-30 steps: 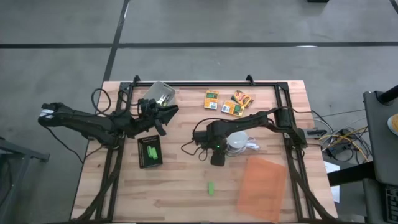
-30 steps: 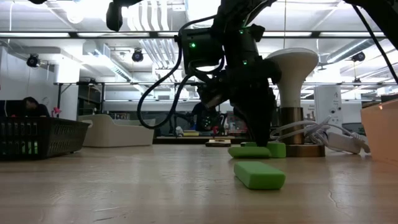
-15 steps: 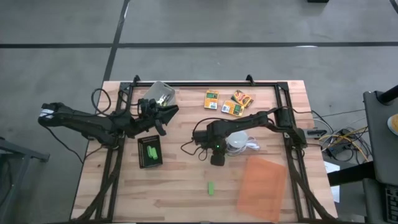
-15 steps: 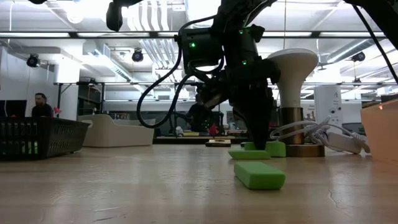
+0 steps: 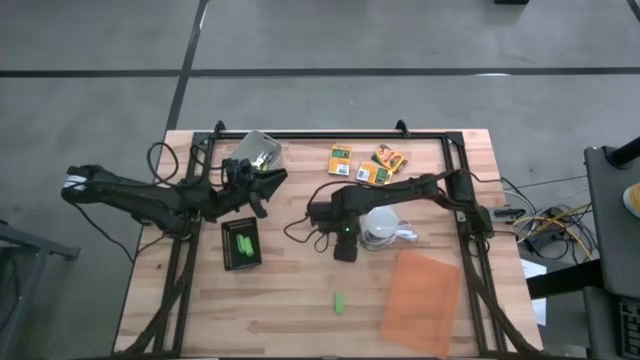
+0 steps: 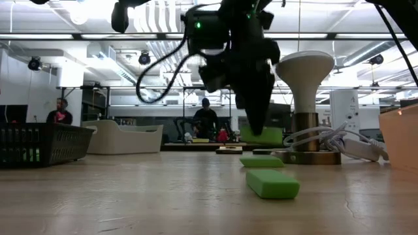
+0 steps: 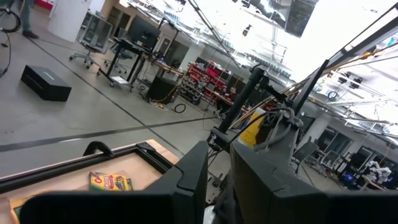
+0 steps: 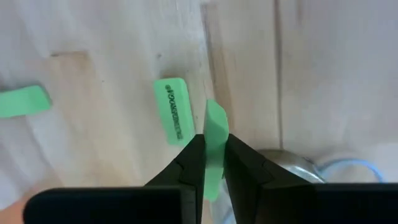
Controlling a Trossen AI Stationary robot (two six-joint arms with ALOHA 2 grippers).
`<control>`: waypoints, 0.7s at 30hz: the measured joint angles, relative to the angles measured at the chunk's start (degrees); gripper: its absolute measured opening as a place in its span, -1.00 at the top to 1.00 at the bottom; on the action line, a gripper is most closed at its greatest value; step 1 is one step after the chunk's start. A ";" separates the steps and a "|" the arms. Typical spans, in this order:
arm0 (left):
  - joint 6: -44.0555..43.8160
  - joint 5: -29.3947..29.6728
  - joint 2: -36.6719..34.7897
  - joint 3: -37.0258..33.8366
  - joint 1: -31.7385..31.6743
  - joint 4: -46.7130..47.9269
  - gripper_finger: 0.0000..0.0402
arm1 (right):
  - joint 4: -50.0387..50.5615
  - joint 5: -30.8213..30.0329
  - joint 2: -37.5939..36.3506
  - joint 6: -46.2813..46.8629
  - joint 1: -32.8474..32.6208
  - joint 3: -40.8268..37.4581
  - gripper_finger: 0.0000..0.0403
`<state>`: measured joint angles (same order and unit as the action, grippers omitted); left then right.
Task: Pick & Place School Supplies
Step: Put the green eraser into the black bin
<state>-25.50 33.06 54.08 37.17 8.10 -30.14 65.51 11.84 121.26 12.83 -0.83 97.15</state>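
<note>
My right gripper (image 5: pixel 343 250) hangs over the table's middle, shut on a bright-green stick (image 6: pixel 266 136). Two more green sticks lie flat on the wood: one just below it (image 8: pixel 174 111) (image 6: pixel 261 161), one nearer the near edge (image 5: pixel 340 302) (image 6: pixel 272 183). Other green sticks lie in the black tray (image 5: pixel 240 244). Three orange-yellow boxes (image 5: pixel 372 174) lie flat near the far edge. My left gripper (image 5: pixel 262 185) waits part open, above the tray's far side, tipped up toward the room. The plier-like tools show inside the clear container. My right gripper pinches the green stick between its two fingers, about mid-length (image 8: pixel 215 138), coming from above and pointing down. The stick lies along the fingers, one end (image 8: pixel 216 112) poking out past the tips. It is lifted clear of the table (image 6: pixel 266 136).
A white lamp-like object with a coiled cable (image 5: pixel 382 228) stands right beside my right gripper. The translucent orange sheet (image 5: pixel 420 295) lies near the table's right near corner. A clear container (image 5: pixel 258 150) sits by the far edge, behind my left gripper. Bare wood lies between tray and sheet.
My right gripper has gone up and a little toward the table's left and far side. The green stick it was shut on has come off the table, where it lay beside the other stick, and now hangs clear. The left arm has kept still.
</note>
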 joint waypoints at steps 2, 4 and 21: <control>0.02 0.24 0.00 0.00 0.00 0.29 0.62 | 0.94 -0.53 -0.67 -0.34 0.62 1.73 0.79; 0.02 0.66 0.00 0.00 0.00 0.51 0.62 | 1.87 -1.88 -1.37 -1.65 1.13 3.33 0.79; -0.09 -0.82 -1.95 -0.02 0.02 1.42 0.62 | 1.62 -6.40 -13.25 -4.64 7.74 13.55 0.79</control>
<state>-25.59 32.24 52.13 37.15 8.12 -28.71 67.13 5.44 108.01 8.19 6.91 110.71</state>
